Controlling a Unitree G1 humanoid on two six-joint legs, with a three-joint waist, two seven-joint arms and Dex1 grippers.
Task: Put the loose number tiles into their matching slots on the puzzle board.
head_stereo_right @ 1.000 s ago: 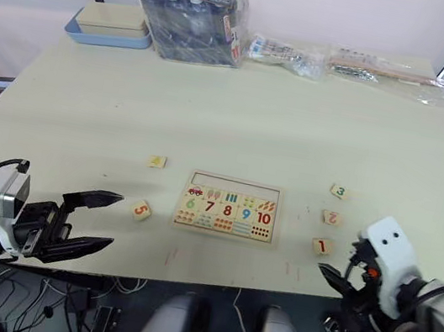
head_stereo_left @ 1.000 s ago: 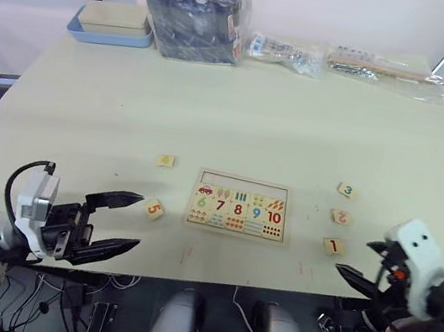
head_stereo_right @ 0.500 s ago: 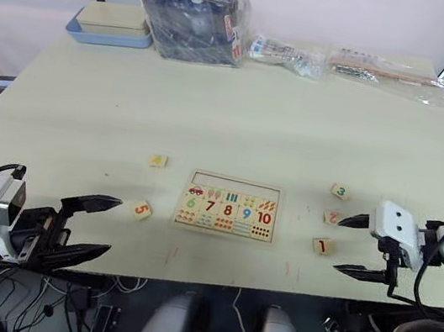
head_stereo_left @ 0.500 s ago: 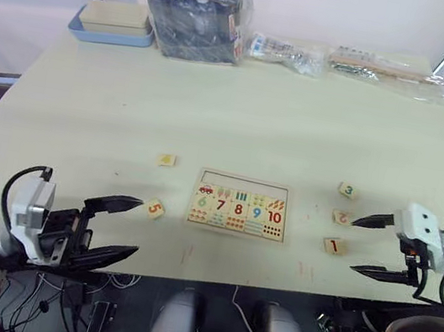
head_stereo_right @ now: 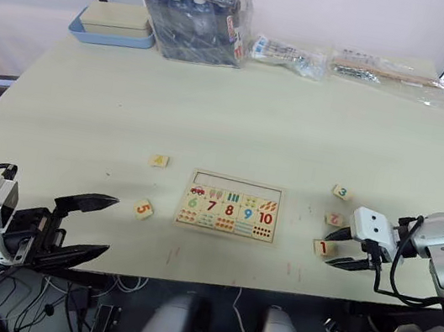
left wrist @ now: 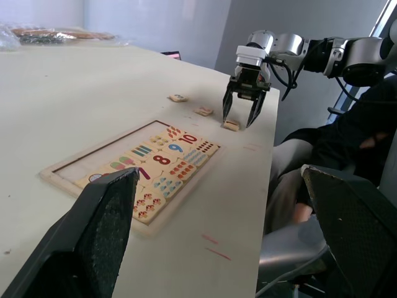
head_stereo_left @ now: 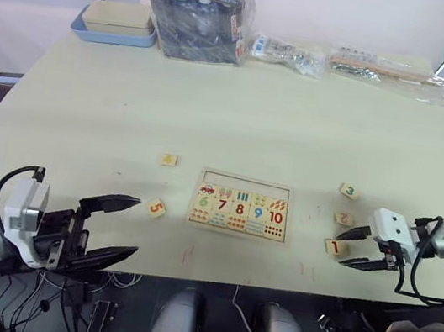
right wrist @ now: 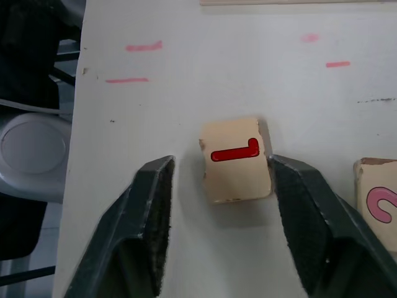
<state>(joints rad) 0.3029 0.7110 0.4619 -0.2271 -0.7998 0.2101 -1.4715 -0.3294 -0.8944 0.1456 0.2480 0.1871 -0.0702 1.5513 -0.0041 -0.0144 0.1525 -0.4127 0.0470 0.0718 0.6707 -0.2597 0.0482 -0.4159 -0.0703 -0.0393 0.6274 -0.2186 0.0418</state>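
left pincer [head_stereo_left: 114,226] spread wide, empty, raised above the tabletop [head_stereo_left: 240,109] near edge | tile 5 [head_stereo_left: 155,207] just beyond it, tile 4 [head_stereo_left: 168,160] farther | puzzle board [head_stereo_left: 240,206] centre, top slots [head_stereo_left: 245,183] unfilled | tiles 3 [head_stereo_left: 349,190], 2 [head_stereo_left: 343,219] right | right pincer [head_stereo_left: 355,248] open, straddling tile 1 [right wrist: 236,160]

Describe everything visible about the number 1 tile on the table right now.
The number 1 tile is a small square block of pale wood with rounded, slightly worn edges and a red 1 printed on top. It lies flat on the cream table, to the right of the puzzle board and near the front edge, with the 2 tile just behind it. The right gripper straddles it with jaws open; one finger looks to be at its edge.
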